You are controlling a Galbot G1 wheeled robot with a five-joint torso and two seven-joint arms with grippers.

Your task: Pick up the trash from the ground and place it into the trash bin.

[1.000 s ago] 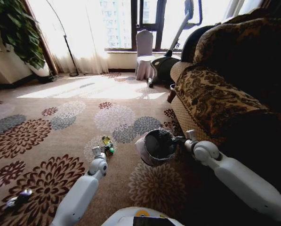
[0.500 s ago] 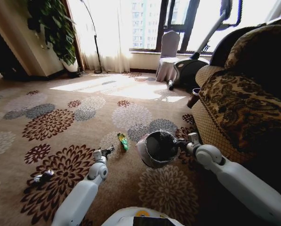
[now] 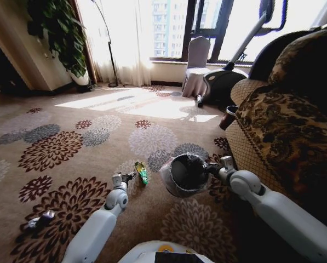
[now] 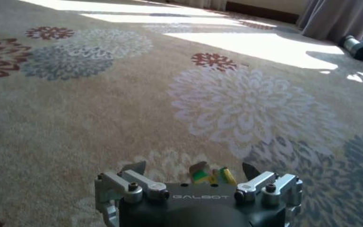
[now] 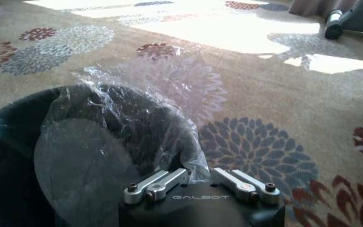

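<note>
We see the left gripper (image 4: pixel 193 171) low over the carpet (image 3: pixel 70 131) with fingers spread, the green wrapper (image 4: pixel 211 176) lying on the carpet just ahead between the fingertips, not touched as far as we can tell. The right gripper (image 5: pixel 197 176) is pinching the rim of the bin (image 3: pixel 186 174), held off the floor with its plastic liner (image 5: pixel 168 90) bunched at the fingers. Another small piece of trash (image 3: pixel 40 220) lies on the carpet well to the left, beside the left arm.
</note>
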